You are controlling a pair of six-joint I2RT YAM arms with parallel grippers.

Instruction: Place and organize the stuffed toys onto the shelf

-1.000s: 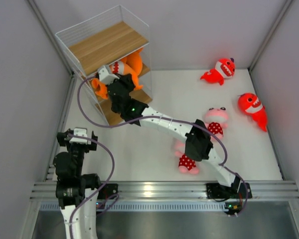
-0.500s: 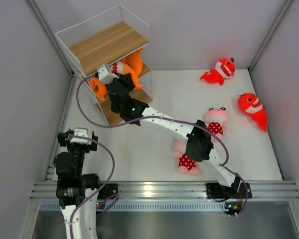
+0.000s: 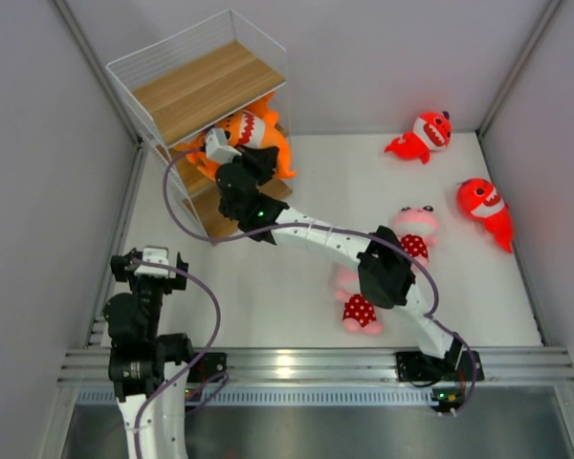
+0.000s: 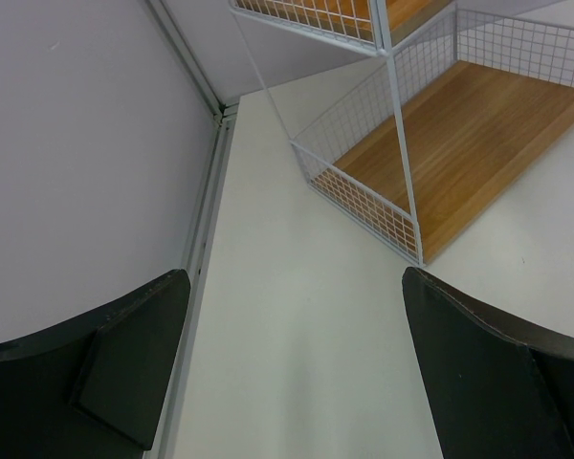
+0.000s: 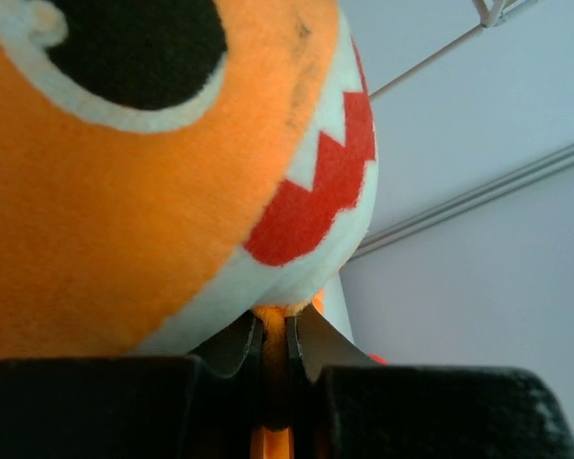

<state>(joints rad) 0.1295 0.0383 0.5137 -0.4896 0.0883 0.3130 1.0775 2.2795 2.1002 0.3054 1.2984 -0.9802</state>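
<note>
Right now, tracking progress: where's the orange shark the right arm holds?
Top view, upper left: the orange shark, pinched in the right fingers, is at the shelf's front.

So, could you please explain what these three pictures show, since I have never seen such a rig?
These are two robot arms bolted at a table's near edge. The overhead picture looks down on both; the other two come from a camera on each wrist. The right pincer is shut on a fold of an orange shark, holding it at the wire shelf. The left pincer stands open and empty, facing the shelf's bottom board. On the white table lie two red sharks and two pink animals in red dotted dresses.
</note>
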